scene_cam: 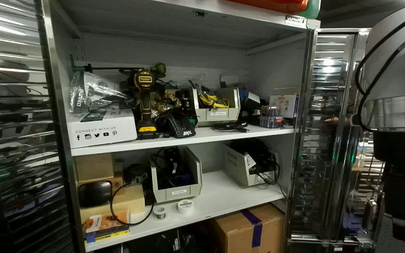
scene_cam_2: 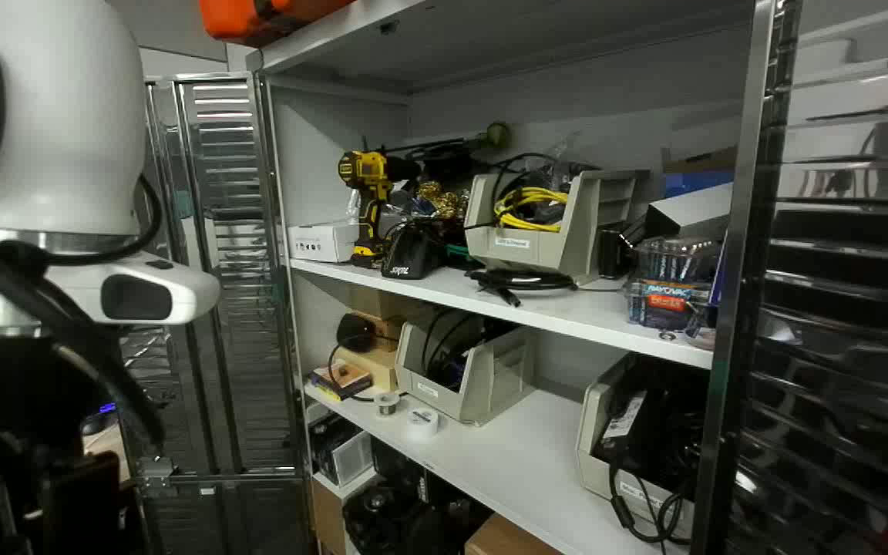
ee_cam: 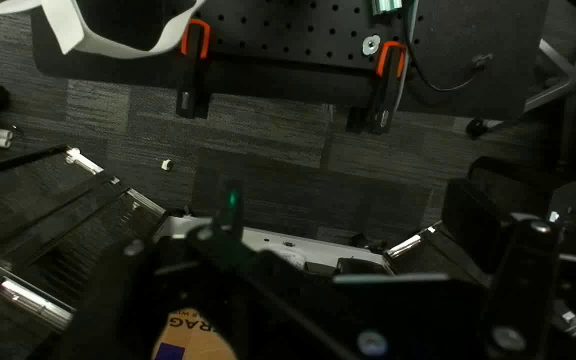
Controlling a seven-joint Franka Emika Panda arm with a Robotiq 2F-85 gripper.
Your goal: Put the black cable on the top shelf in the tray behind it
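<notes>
The black cable (scene_cam: pixel 230 127) lies coiled on the top shelf (scene_cam: pixel 262 133), near its front edge. In an exterior view the cable (scene_cam_2: pixel 533 280) shows as a flat black coil with an end toward the shelf edge (scene_cam_2: pixel 598 320). The tray (scene_cam: pixel 220 115) is a pale open bin holding yellow cables, directly behind the black cable; it also shows in an exterior view (scene_cam_2: pixel 517 248). My gripper (scene_cam: pixel 403 214) hangs outside the cabinet, well away from the cable. In the wrist view the dark gripper (ee_cam: pixel 350 210) has its fingers apart, with floor visible between them.
A yellow-and-black drill (scene_cam: pixel 145 102), a black SKIL tool (scene_cam: pixel 179 124) and a white box (scene_cam: pixel 102 128) stand left of the tray. A battery pack (scene_cam_2: pixel 667 285) sits at the right. Open metal doors (scene_cam: pixel 329 140) flank the cabinet. The lower shelf (scene_cam: pixel 216 191) holds more bins.
</notes>
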